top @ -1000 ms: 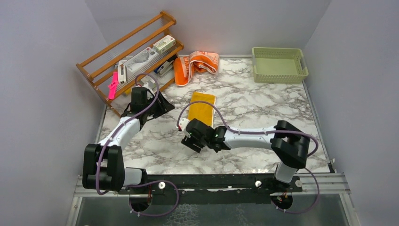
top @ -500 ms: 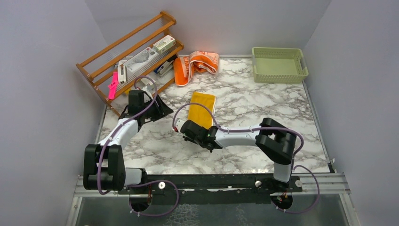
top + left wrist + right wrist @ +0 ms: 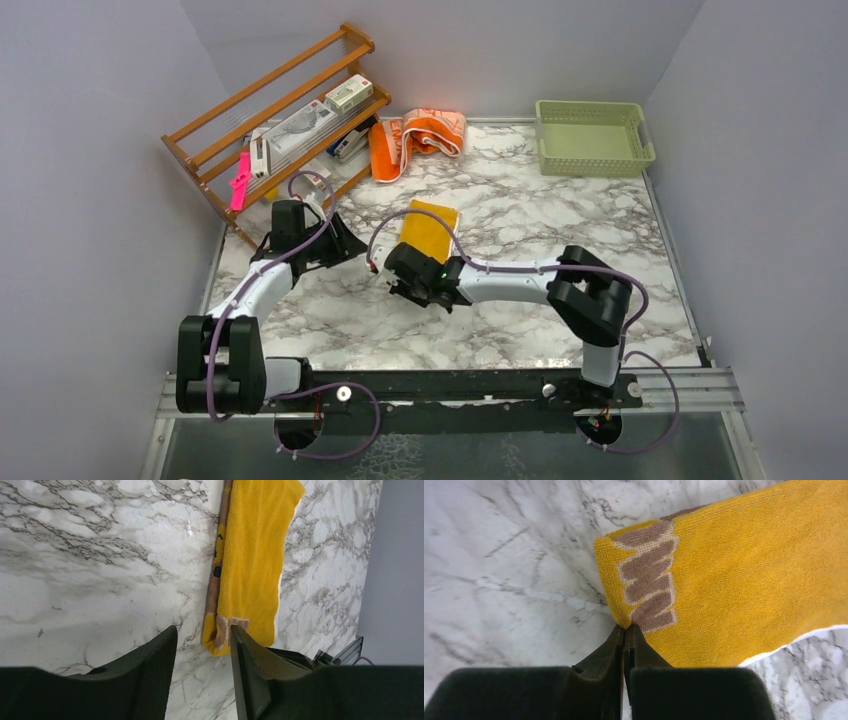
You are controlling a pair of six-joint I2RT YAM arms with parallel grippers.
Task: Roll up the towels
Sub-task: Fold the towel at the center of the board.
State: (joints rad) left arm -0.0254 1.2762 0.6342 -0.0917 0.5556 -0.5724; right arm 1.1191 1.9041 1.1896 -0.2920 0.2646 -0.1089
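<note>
Top view: mustard towel (image 3: 432, 228) is laid flat mid-table (image 3: 500, 335); orange printed towel (image 3: 418, 138) is bunched at the back by wooden rack (image 3: 270, 110).
L wrist: left gripper (image 3: 202, 632) is held spread, towel corner just beyond tips.
R wrist: right gripper (image 3: 626, 628) is pressed together at the brown-patterned hem; whether cloth is caught can't be told.

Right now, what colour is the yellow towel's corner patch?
Brown, pale-edged patch on the yellow towel; right wrist view.
</note>
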